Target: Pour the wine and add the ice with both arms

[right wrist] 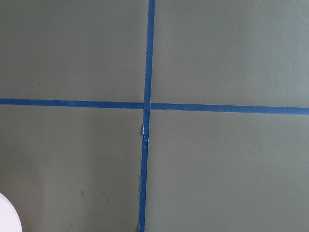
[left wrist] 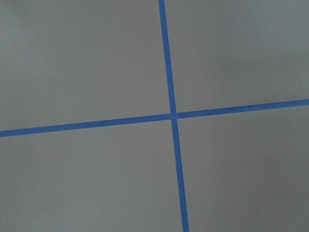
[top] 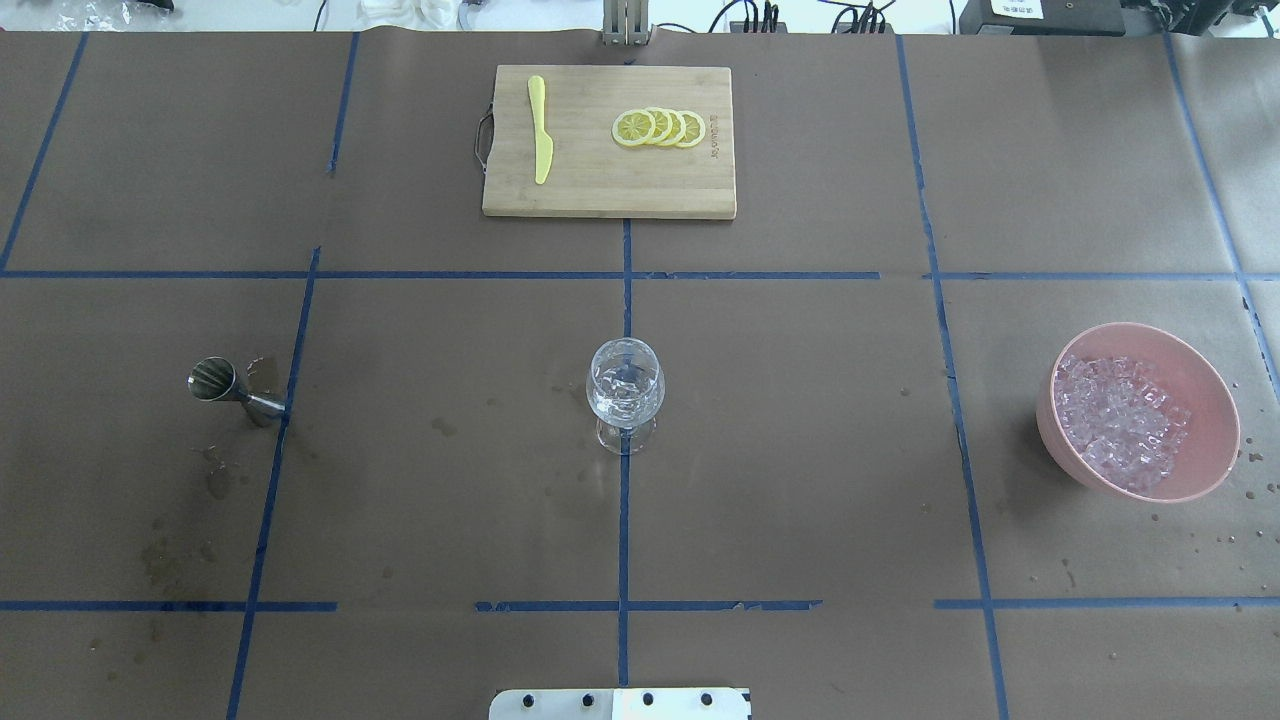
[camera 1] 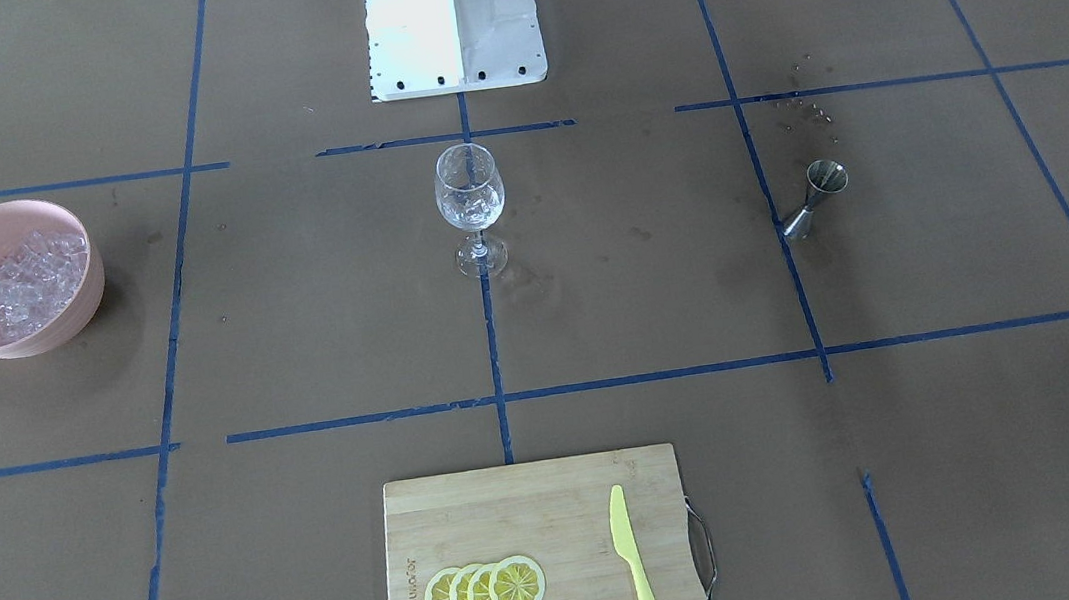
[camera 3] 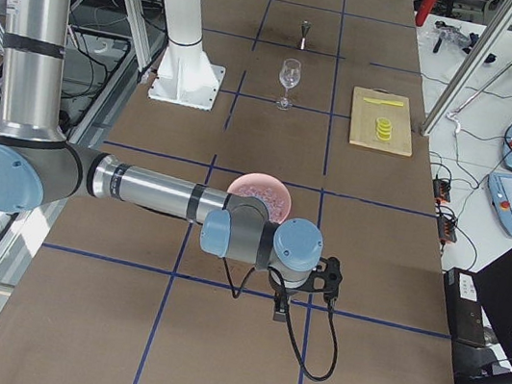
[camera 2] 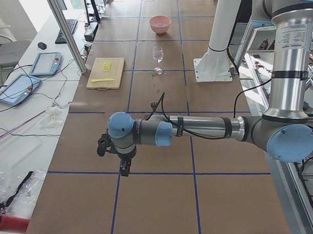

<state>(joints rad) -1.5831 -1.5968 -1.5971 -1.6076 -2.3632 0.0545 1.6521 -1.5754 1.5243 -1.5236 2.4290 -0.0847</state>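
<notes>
Here, off past the table's (top: 800, 450) left end, the left arm (camera 2: 198, 128) reaches out level and low, its left gripper (camera 2: 125, 169) hanging fingers-down over a crossing of blue tape; only the side view catches that pincer, so I cannot tell whether it is released or clenched. The left wrist view shows just brown paper and the tape cross.

Moving in, a small steel jigger (top: 235, 388) stands on a tape line in the table's left part, with dark wet spots on the paper around it. Whether it holds any wine I cannot tell.

At the centre stands a stemmed wine glass (top: 625, 392), upright on the middle tape line, with a few clear cubes (top: 624, 385) glinting in its bowl; any liquid under them is too faint to make out. Beyond it, at the far edge, a wooden cutting board (top: 600, 195) carries a yellow knife (top: 540, 130) and four overlapping lemon slices (top: 660, 128). The white pedestal (top: 620, 703) sits at the near edge.

Further right, well apart from the glass, a pink bowl (top: 1205, 385) holds the ice (top: 1120, 425) in a heap, with drops scattered on the paper beside it.

Past the right end, the right arm (camera 3: 149, 190) stretches out level, its right gripper (camera 3: 281, 311) pointing down near a tape crossing; again I cannot tell its state
</notes>
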